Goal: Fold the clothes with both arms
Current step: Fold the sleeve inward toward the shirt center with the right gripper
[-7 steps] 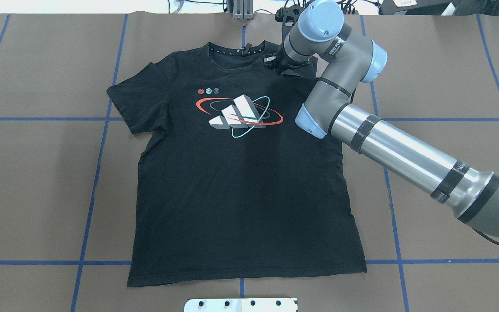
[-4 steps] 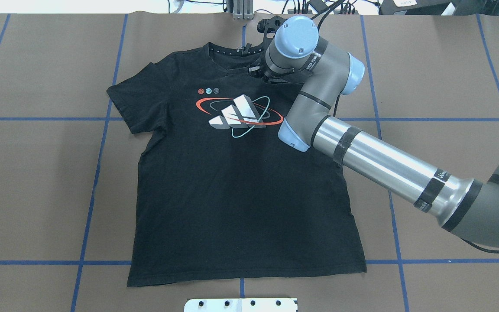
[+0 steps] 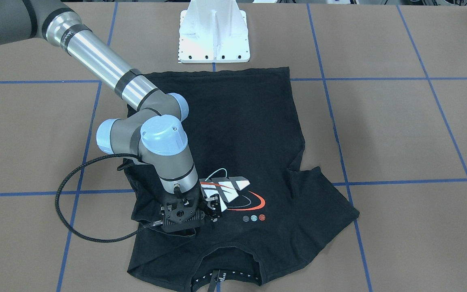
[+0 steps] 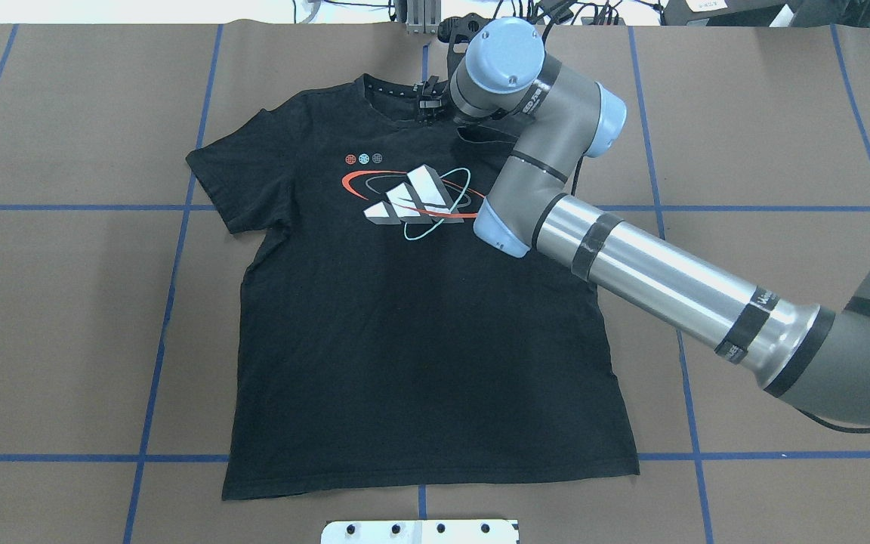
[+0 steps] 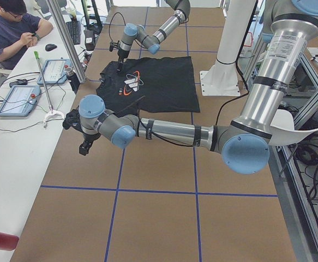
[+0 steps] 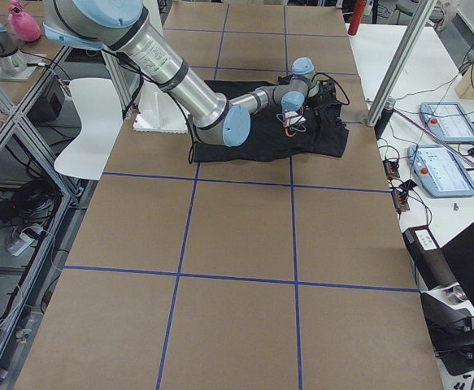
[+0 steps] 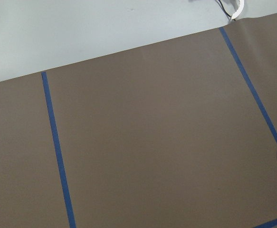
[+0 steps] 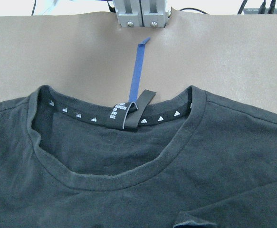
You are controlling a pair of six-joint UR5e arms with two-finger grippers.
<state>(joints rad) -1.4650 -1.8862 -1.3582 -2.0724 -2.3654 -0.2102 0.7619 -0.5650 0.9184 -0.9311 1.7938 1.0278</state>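
Right pincer [image 3: 212,211] slid left, opening above T-shirt [image 3: 249,134] cloth beside the collar [image 8: 114,179].

Overhead: looked down from behind me on the T-shirt [image 4: 420,340], its collar [image 4: 393,89] farthest.
Front: faced me steeply from beyond the collar.
Sides: stood far off, past either T-shirt edge.
My right wrist: hung close over the collar.
My left wrist: saw table [image 7: 152,142] only.
Shared: overhead and front held the whole T-shirt.
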